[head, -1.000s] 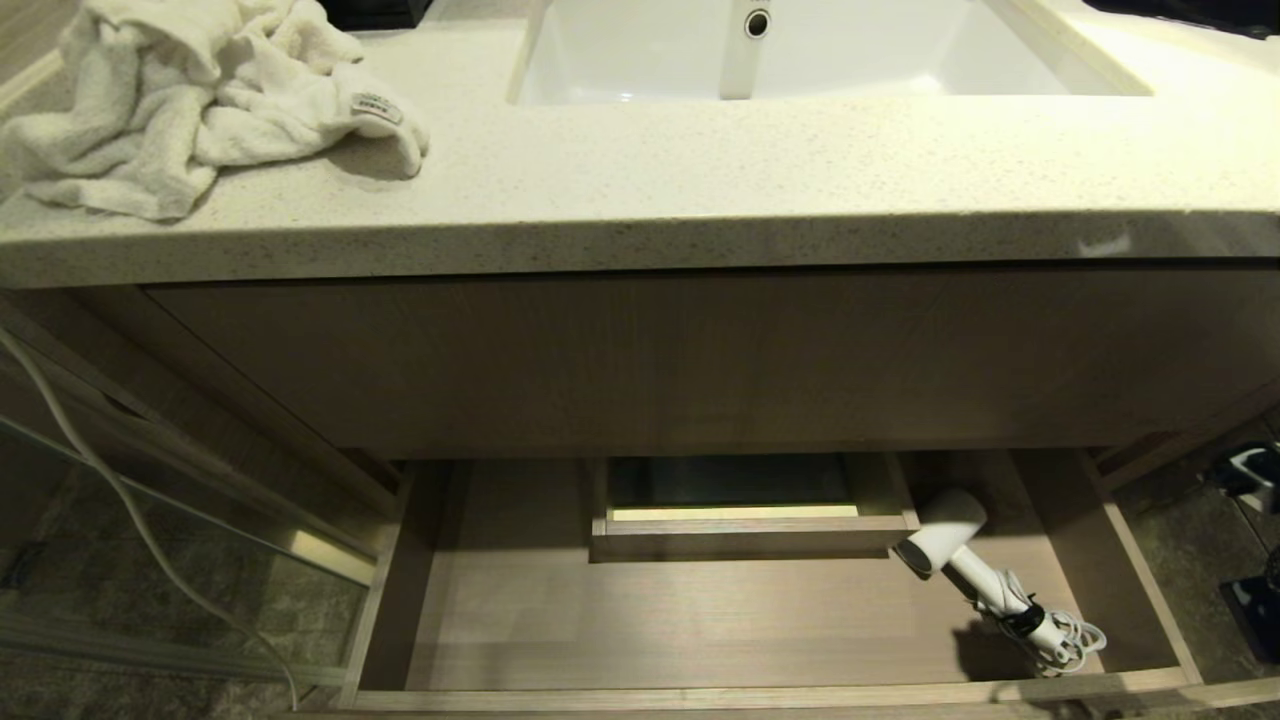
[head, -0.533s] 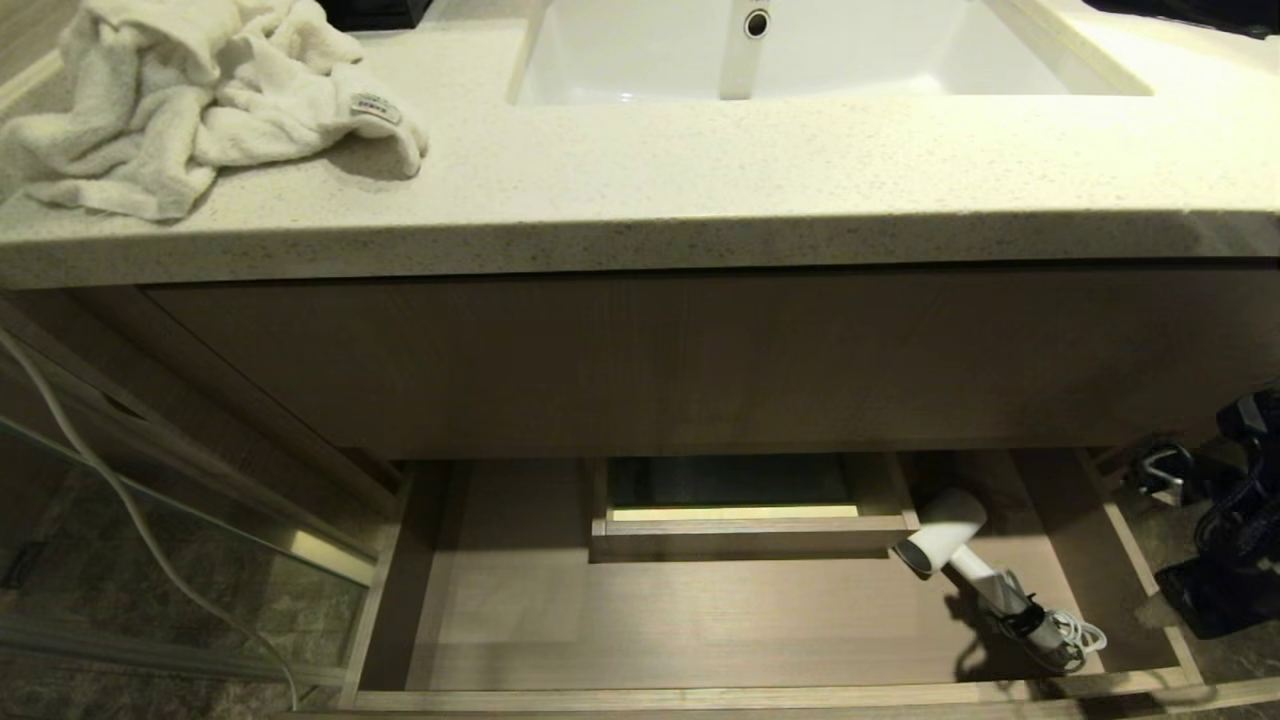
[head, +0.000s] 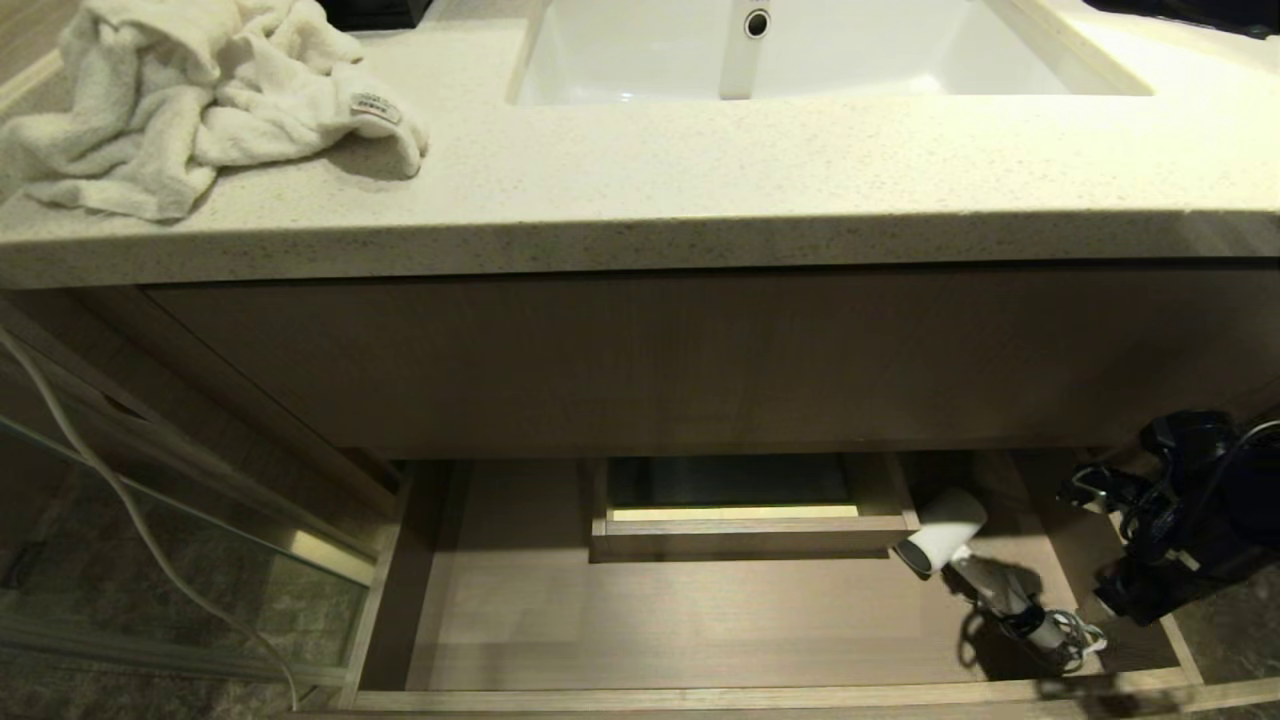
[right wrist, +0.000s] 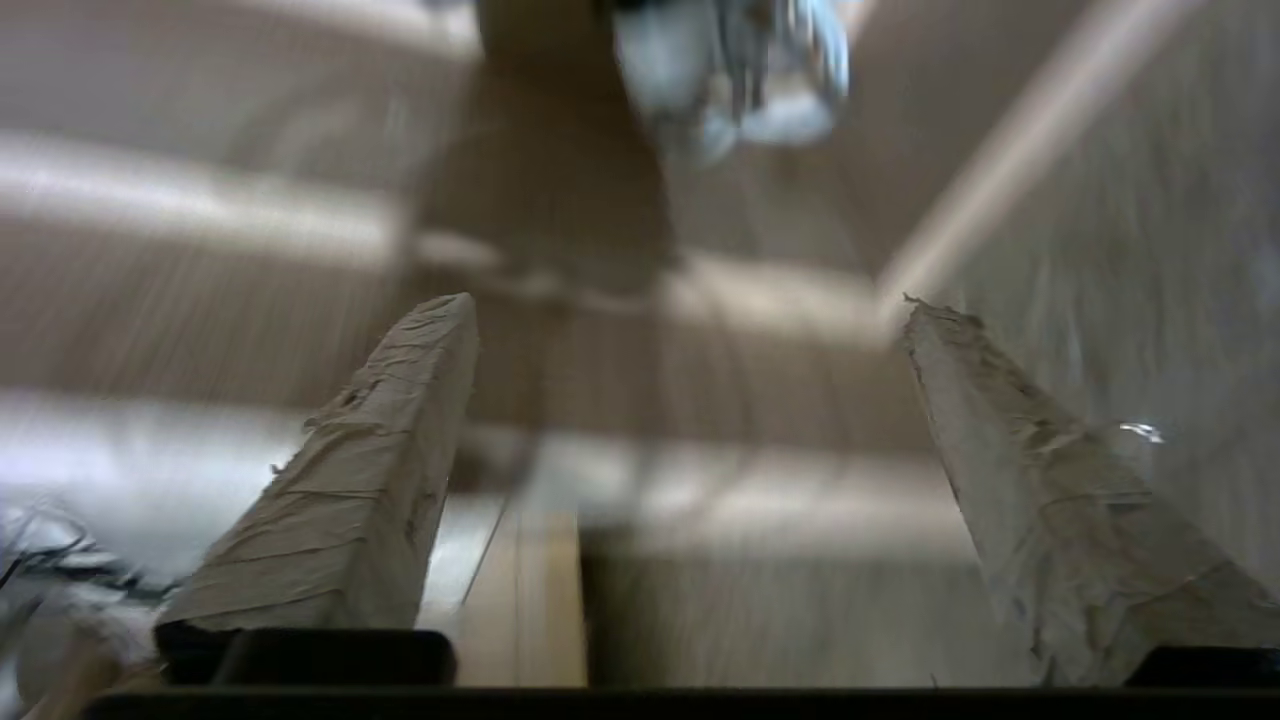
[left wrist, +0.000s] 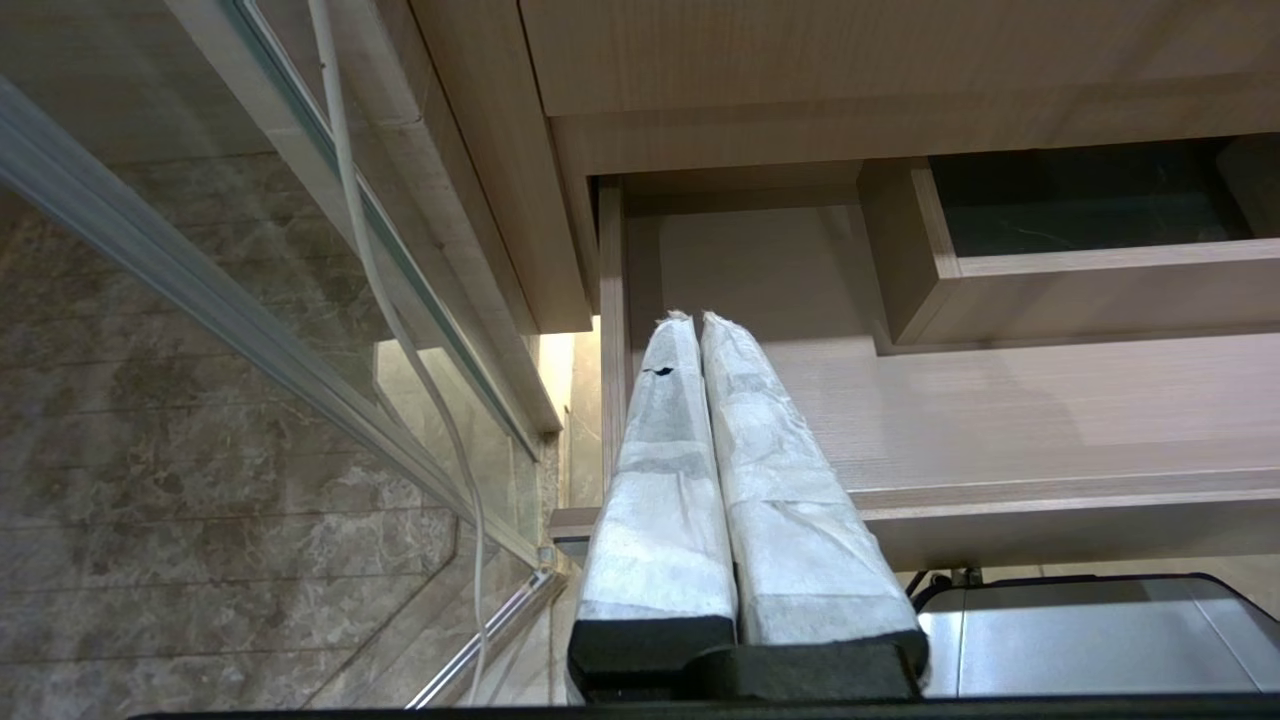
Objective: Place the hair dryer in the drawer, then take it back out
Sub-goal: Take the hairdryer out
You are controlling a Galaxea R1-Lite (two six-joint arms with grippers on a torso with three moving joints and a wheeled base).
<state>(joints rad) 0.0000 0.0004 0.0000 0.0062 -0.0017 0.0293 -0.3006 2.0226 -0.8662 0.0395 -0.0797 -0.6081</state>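
Right gripper (head: 1085, 490), fingers spread wide and empty, hangs just beside the hair dryer (head: 945, 545) lying in the drawer's (head: 700, 695) right end; risk: fingers snag the bundled cord or nudge the slim handle aside, missing the grip.

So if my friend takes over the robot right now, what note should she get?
Right end effector: open, empty, beside the drawer's right end, near the hair dryer.
Left end effector: shut, parked at the drawer's left front corner.
Hair dryer lies in the open drawer, right side, cord bundled at its handle.
Done: dryer put in.
Left: grasp it and take it back out.
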